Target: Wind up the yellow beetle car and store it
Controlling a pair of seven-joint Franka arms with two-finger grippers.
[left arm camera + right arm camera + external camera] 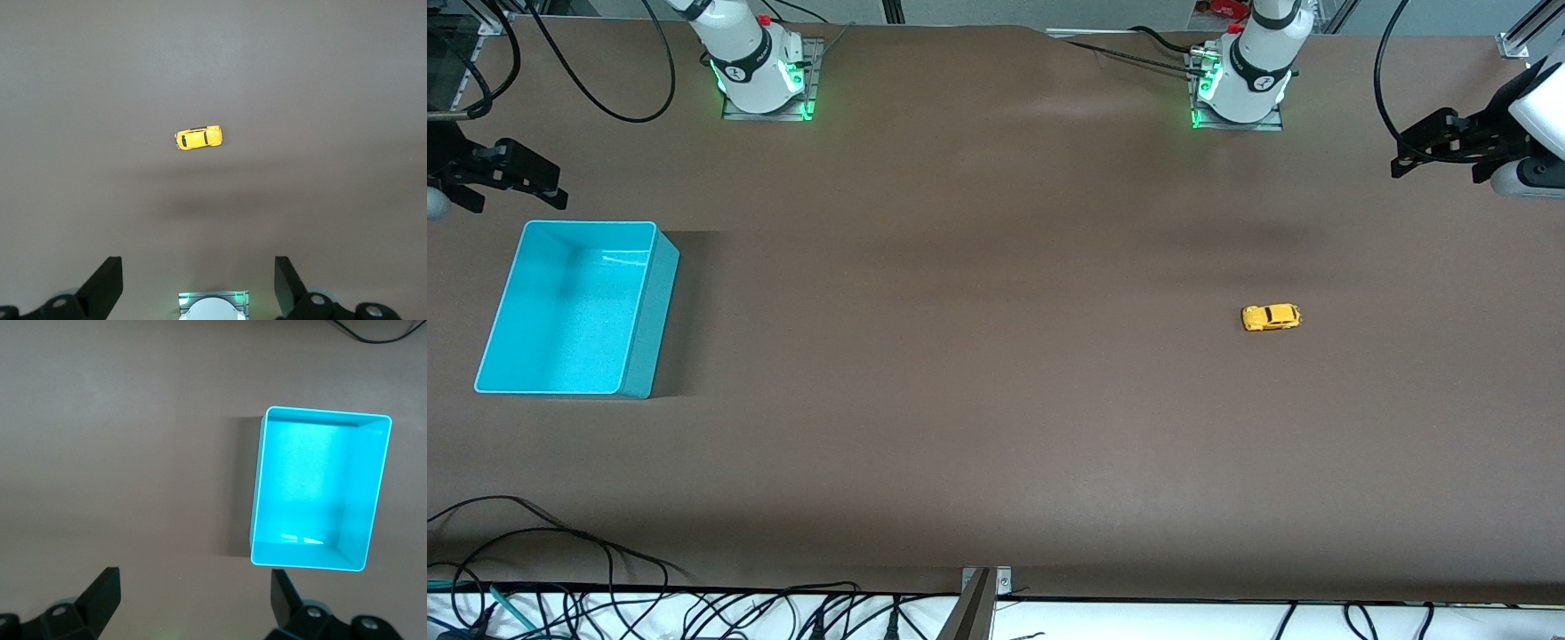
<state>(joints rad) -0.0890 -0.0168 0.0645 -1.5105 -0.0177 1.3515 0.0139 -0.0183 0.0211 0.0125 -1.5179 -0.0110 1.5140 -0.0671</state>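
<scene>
Beetle car (1272, 317) on table, well apart from raised left gripper (1405, 163)

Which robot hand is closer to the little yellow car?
The left gripper, open above the left arm's table end where the yellow beetle car sits. The right gripper hangs by the turquoise bin.

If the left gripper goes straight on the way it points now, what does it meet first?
Probably only the bare brown table; the open left gripper points down, and the tiny yellow beetle car seems slightly off its line.

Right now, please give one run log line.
yellow beetle car: on table, untouched | turquoise bin: empty | left gripper: open, waiting | right gripper: open, waiting
</scene>
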